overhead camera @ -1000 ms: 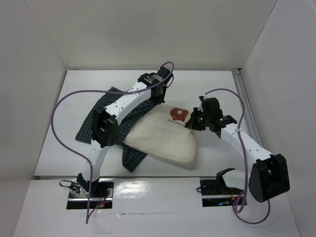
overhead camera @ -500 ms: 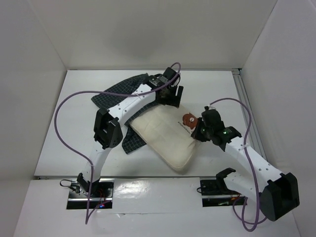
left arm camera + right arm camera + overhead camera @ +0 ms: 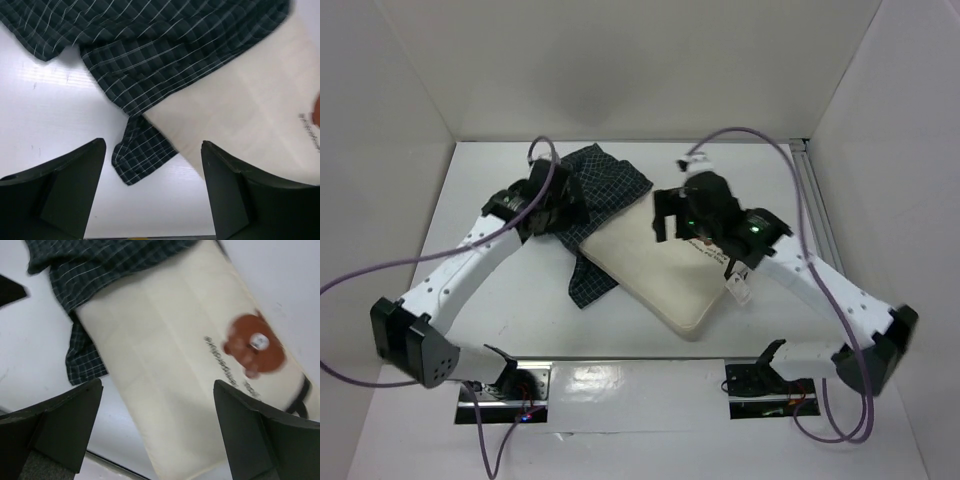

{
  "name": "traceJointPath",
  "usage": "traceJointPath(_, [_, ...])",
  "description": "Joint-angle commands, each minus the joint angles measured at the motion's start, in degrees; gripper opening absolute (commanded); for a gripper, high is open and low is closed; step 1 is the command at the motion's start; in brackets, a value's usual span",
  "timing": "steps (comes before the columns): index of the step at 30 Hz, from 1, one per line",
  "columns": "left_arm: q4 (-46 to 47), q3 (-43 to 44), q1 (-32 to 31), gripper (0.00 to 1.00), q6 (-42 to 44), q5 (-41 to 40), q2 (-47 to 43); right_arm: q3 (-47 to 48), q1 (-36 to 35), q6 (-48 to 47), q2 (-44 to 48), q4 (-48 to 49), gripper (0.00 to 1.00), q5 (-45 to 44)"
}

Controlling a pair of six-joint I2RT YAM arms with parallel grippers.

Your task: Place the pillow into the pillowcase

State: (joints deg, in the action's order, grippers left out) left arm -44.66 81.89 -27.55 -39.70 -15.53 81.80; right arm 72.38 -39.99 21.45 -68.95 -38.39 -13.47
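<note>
The cream pillow (image 3: 655, 270) lies flat and slanted on the table, its red-orange printed label (image 3: 254, 346) facing up and a small white tag (image 3: 738, 288) at its right edge. The dark checked pillowcase (image 3: 605, 182) lies bunched at the pillow's far-left end, and a strip of it (image 3: 585, 282) pokes out along the pillow's left side. Whether the pillow's end is inside the cloth I cannot tell. My left gripper (image 3: 570, 205) hovers open over the pillowcase (image 3: 150, 60), holding nothing. Above the pillow (image 3: 170, 375), my right gripper (image 3: 672, 222) is open too.
White walls close the table in at the back and on both sides. A metal rail (image 3: 815, 210) runs along the right edge. Purple cables (image 3: 380, 270) loop off both arms. Bare white table (image 3: 510, 300) lies left of the cloth.
Both grippers have opened and let go of the fabric. The left arm swung back to the left; the right arm moved up over the pillow, which now lies flat.
</note>
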Motion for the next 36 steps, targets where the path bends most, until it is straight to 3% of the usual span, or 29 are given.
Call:
traceJointPath(1, [9.0, -15.7, 1.0, 0.89, -8.5, 1.1, -3.7, 6.7, -11.1, -8.1, -14.0, -0.9, 0.99, -6.0])
traceJointPath(5, [18.5, -32.2, 0.5, 0.91, -13.0, 1.7, -8.1, 12.3, -17.5, -12.0, -27.2, 0.5, 0.99, -8.4])
traceJointPath(10, [24.1, -38.2, -1.7, 0.93, -18.4, 2.0, -4.5, 12.8, -15.8, -13.8, -35.6, 5.4, 0.99, -5.7])
traceJointPath(13, [22.8, -38.7, -3.0, 0.94, -20.1, -2.1, -2.0, 12.1, -12.2, -13.3, -38.7, 8.8, 0.84, -2.2])
traceJointPath(17, [25.2, -39.3, -3.0, 0.94, -20.2, -1.4, 1.2, 12.6, -9.0, -12.1, -39.5, 9.3, 0.01, 3.8])
traceJointPath(25, [30.2, -39.8, -3.0, 0.94, -16.6, -2.7, 4.2, 10.7, -4.3, -10.3, -28.5, 10.6, 0.0, 14.2])
traceJointPath(32, [35.8, -37.5, -2.5, 0.87, -13.8, -0.8, 8.3, 12.5, -2.3, -10.8, -27.3, 8.8, 0.0, 18.0])
traceJointPath(34, [35.2, -35.9, -2.5, 0.57, -13.8, -0.8, 8.9, 12.5, -1.7, -10.8, -26.6, 8.8, 0.0, 18.5])
traceJointPath(36, [35.2, -35.9, -2.5, 0.01, -13.8, -0.3, 7.5, 12.5, -1.2, -10.3, -26.6, 8.8, 0.0, 17.9])
